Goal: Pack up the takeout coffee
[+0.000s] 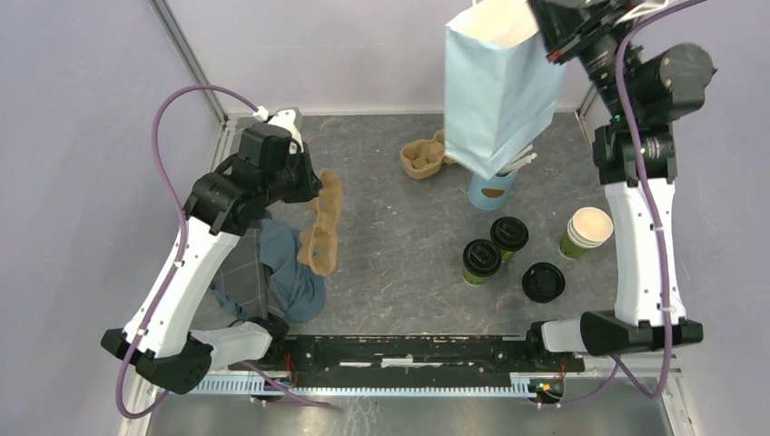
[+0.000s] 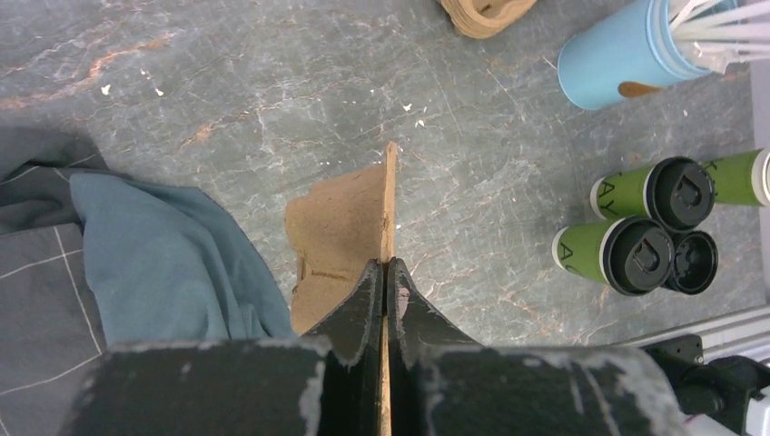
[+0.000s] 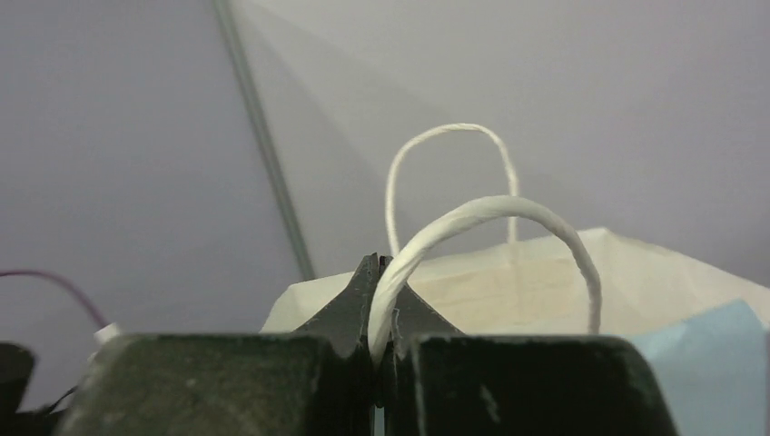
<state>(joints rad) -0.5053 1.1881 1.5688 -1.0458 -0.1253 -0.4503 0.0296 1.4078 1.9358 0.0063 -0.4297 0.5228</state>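
Two takeout coffee cups, dark green with black lids, stand together right of centre; the left wrist view has them at the right. My left gripper is shut on the edge of a brown cardboard cup carrier, well left of the cups. High at the back right, my right gripper is shut on the white cord handle of the light-blue paper bag, which hangs open-topped above the table.
A light-blue cup of white sticks stands under the bag. A second cardboard carrier lies behind it. A loose black lid and a lidless green cup sit at the right. A blue cloth lies left.
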